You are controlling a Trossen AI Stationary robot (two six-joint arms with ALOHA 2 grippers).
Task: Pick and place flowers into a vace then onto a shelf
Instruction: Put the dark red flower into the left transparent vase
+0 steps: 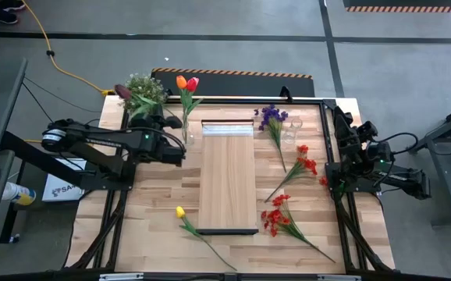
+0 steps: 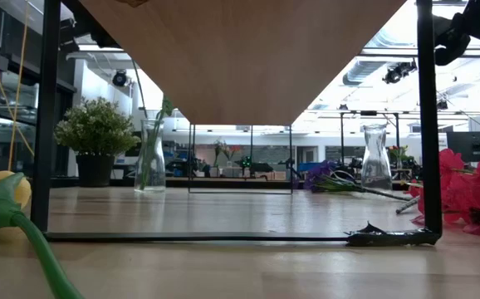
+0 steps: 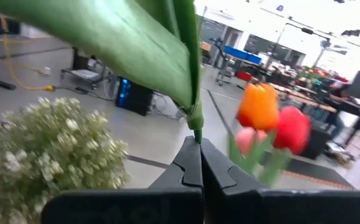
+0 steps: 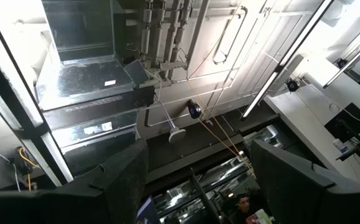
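Note:
My left gripper (image 1: 165,123) is at the far left of the table, between the potted plant (image 1: 142,94) and a glass vase (image 2: 150,154). It is shut on a green flower stem with a broad leaf (image 3: 124,43). A dark purple tulip head (image 1: 122,91) shows over the plant; it seems to belong to this stem. An orange tulip (image 3: 258,106) and a red tulip (image 3: 292,129) stand in that vase. The shelf (image 1: 227,176) lies in the table's middle. My right gripper (image 4: 195,180) waits open at the right edge, pointing up. My left gripper pinches the green stem (image 3: 196,123) between its two fingertips, right where the broad leaf joins it. The fingers lie about level and point toward the table's far edge. Stem and leaf rise away from the fingertips; the stem's lower end is hidden by the fingers.
A yellow tulip (image 1: 180,211) lies near the front edge, left of the shelf. Right of the shelf lie a purple sprig (image 1: 271,117) and red sprays (image 1: 303,164) (image 1: 282,217), beside an empty glass vase (image 1: 292,129). Black frame posts (image 2: 427,124) stand around the table.

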